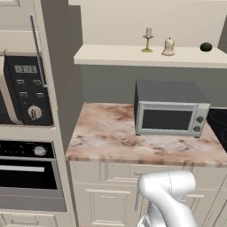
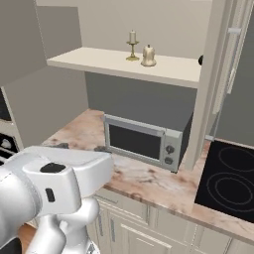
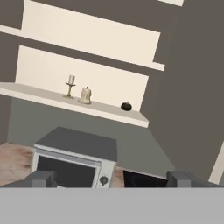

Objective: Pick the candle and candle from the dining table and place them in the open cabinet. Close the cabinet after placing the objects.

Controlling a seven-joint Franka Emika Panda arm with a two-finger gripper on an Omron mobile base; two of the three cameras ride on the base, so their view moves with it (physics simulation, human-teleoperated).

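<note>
Both candles, the candlestick one [image 1: 148, 38] and the stubby one [image 1: 168, 46], stand close together on the cabinet shelf [image 1: 111, 55]; the gripper [image 3: 111, 179] seems spread wide, holding nothing.

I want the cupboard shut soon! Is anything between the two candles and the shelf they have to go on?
No, both are already there. The candle on the brass candlestick and the stubby candle stand side by side on the cabinet shelf. A small dark round thing sits further along, apart from them. The door is not yet closed.
</note>
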